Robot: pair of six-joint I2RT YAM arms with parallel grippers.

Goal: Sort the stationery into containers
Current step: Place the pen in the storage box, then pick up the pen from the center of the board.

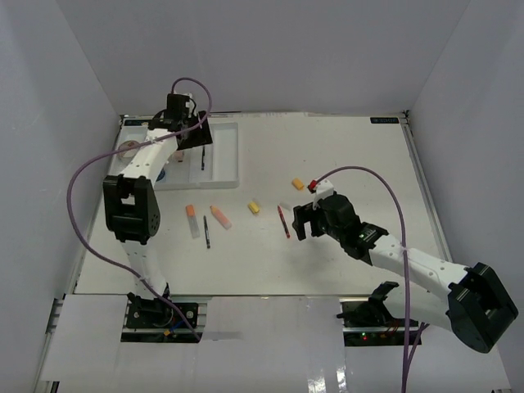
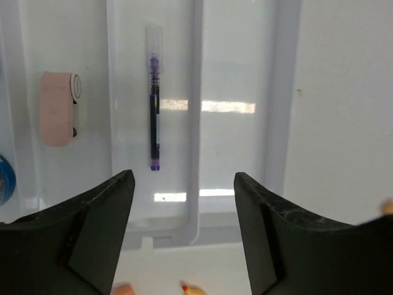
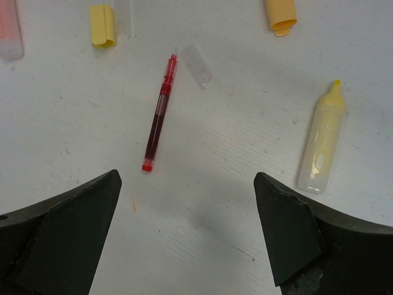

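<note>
Left claw [image 2: 183,184] is hanging over the tray [image 1: 225,155], jaws apart, gripping nothing. A dark pen [image 2: 154,117] is lying in a tray compartment. Right claw [image 3: 187,178], jaws wide apart, is hovering over a red pen [image 3: 159,117] on the desk [image 1: 327,164], well apart from the tray.

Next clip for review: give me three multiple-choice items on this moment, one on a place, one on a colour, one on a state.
1. The purple pen lies: A) in a cup; B) in a compartment of the tray; C) on a shelf.
2. The pen nearest the right tool is: A) red; B) green; C) blue.
3. The left tool is: A) shut on a pen; B) open and empty; C) shut and empty.
Key: 1 B, tray walls run along both its sides; 2 A, its barrel is red; 3 B, its jaws stand apart with nothing between them.
</note>
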